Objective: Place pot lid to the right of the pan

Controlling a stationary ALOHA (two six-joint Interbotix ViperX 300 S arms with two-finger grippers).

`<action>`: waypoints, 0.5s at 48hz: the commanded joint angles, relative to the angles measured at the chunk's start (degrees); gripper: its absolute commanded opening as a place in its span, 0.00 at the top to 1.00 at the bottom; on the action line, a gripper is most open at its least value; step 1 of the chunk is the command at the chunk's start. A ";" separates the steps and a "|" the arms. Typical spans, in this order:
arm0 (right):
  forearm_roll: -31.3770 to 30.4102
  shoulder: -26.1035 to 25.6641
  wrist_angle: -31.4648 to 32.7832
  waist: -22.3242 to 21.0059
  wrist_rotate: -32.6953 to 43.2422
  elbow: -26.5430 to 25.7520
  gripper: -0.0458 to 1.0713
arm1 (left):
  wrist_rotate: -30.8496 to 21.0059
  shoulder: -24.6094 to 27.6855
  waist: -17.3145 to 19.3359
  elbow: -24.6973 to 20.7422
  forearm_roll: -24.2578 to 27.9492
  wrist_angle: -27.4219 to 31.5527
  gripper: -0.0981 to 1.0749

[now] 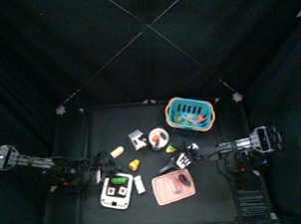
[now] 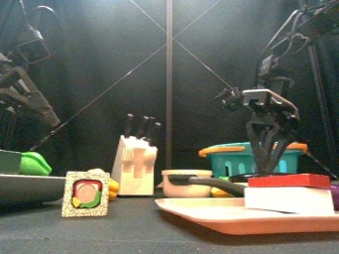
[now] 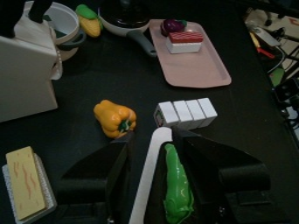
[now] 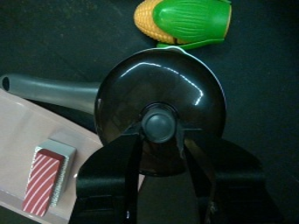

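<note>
Pot lid [image 4: 158, 83]: sits on pan [image 4: 41, 86], knob up, at 6 o'clock from teal basket [image 1: 186, 110]. Not yet lifted.
Right gripper [image 4: 160, 153] astride the knob; clamped or loose, cannot tell.
Left: lift, carry to 3 o'clock of pan, set down.
Left gripper [image 3: 163, 179] rests released over green pepper [image 3: 173, 185].
Both wrist views show lid and corn [image 4: 187, 21] just beside it; top view hides lid under arm.

Teal basket [image 1: 188, 109], pink tray [image 3: 201, 59], yellow pepper [image 3: 114, 117], green-yellow corn [image 4: 184, 20], glossy black lid [image 4: 156, 103].
</note>
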 commanded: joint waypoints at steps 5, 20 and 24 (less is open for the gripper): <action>0.53 -1.41 0.44 0.26 -0.09 -2.20 0.50 | -0.09 0.09 0.00 -0.70 0.00 -0.35 0.24; 0.09 -5.27 4.83 1.05 -0.09 -4.22 0.50 | -0.09 0.09 0.09 -0.62 -0.09 -0.35 0.24; 0.00 -6.94 6.42 1.14 0.00 -3.78 0.50 | -0.09 0.09 0.09 -0.62 -0.09 -0.44 0.24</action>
